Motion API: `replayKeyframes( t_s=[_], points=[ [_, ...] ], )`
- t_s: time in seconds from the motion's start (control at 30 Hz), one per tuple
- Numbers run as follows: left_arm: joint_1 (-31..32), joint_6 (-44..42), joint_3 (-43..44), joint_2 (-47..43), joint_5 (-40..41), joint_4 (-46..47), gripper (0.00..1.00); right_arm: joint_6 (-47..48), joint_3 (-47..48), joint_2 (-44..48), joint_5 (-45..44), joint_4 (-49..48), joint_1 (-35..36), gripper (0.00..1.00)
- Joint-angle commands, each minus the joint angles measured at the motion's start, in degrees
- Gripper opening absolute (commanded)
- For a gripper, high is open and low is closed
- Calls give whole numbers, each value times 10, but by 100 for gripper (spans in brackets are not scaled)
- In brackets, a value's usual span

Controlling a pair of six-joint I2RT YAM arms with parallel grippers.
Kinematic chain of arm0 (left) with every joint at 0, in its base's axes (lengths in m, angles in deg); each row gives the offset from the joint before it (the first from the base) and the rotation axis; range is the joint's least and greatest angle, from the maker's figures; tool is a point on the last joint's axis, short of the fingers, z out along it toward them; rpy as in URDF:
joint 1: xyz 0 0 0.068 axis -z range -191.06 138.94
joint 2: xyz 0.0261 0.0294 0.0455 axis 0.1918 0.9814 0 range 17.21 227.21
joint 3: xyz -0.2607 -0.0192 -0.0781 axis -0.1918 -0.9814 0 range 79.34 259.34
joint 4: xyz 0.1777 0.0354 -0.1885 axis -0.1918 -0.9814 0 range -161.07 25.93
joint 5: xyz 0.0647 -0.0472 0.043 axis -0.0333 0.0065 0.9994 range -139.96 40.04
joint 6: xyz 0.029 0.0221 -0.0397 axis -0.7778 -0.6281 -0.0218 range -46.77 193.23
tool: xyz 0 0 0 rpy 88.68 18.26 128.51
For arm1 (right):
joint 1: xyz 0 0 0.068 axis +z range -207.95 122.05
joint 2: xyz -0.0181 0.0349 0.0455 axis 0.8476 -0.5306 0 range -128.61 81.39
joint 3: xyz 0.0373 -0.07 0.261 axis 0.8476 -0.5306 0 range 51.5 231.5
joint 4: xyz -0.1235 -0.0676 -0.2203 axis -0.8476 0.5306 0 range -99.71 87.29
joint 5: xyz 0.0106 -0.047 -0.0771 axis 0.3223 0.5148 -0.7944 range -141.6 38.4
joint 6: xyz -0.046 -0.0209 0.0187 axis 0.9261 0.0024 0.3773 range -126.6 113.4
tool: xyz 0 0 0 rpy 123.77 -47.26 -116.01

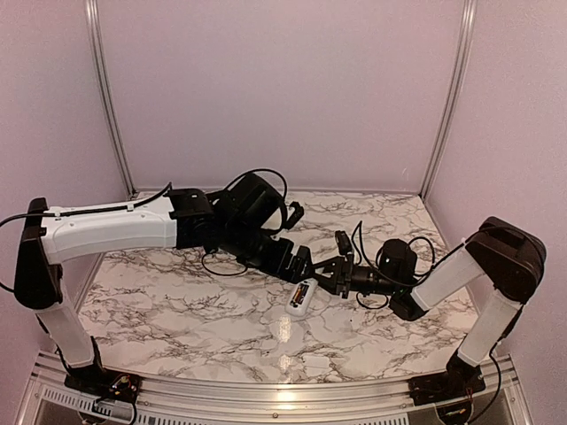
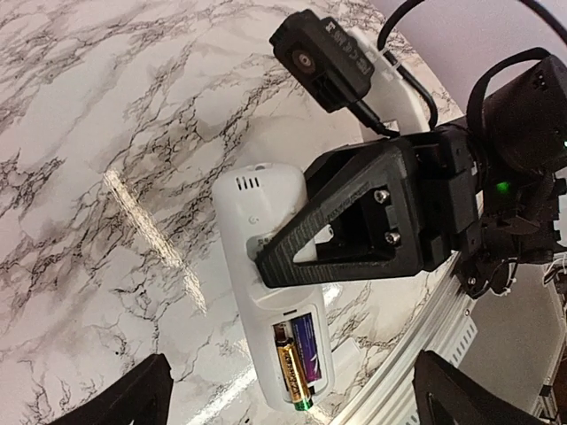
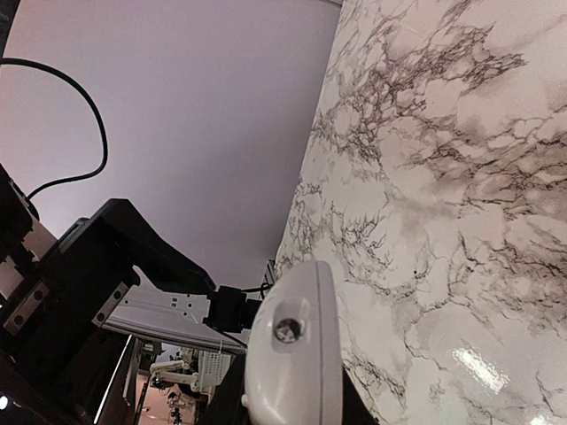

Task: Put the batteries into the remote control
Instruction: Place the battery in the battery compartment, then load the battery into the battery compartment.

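You're seeing a white marble-veined table (image 1: 177,301), its glossy top catching a light streak, white remote control (image 1: 300,296) held back-up above it in the right gripper, near the middle.

Left end effector (image 2: 291,359) gapes; right end effector (image 1: 330,273) clamped.

I count one remote control (image 2: 252,204), a white handset. Its open compartment holds two batteries (image 2: 299,359): one golden battery (image 2: 291,376) and one purplish battery (image 2: 307,339), lying side by side. Of arms I have two, a left arm (image 1: 115,226) and a right arm (image 1: 452,274), and so two pincers, my left pincer (image 1: 297,263) and my right pincer (image 1: 335,276). One black camera block (image 2: 321,55) shows on the right wrist. There is one marble-patterned table (image 1: 177,301). Two aluminium uprights stand at the back, a left upright (image 1: 100,88) and a right upright (image 1: 454,88).
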Motion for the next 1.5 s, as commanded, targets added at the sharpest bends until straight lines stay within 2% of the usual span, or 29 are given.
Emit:
replayKeyframes(
  t_s=[0.0, 0.07, 0.17, 0.23, 0.33, 0.5, 0.63, 0.73, 0.87, 1.07, 1.47],
  points=[
    [-1, -50, -42, -78, 60, 82, 99, 4, 13, 14, 22, -18, 6, 0],
    [-1, -90, -120, -143, 86, 173, 99, 10, 16, 19, 30, -9, 6, 0],
    [-1, -127, -290, -268, 98, 385, 99, 19, 20, 26, 49, 5, 6, 0],
    [-1, -176, -341, -323, 86, 406, 99, 21, 21, 31, 61, 4, 6, 0],
    [-1, -269, -340, -349, 19, 358, 99, 27, 28, 37, 79, 18, 6, 0],
    [3, -385, -298, -309, -44, 237, 99, 48, 47, 52, 107, 60, 6, 0],
    [25, -473, -291, -287, -57, 208, 97, 55, 50, 61, 116, 79, 6, 0],
    [38, -522, -307, -287, -55, 243, 90, 57, 48, 64, 117, 85, 6, 0],
    [58, -573, -300, -259, -49, 243, 67, 57, 48, 64, 119, 87, 7, 0],
    [87, -633, -287, -214, -33, 220, 46, 52, 46, 60, 122, 77, 7, 0],
    [101, -678, -259, -152, -15, 231, 33, 41, 37, 52, 120, 52, 12, 0]
  ],
)
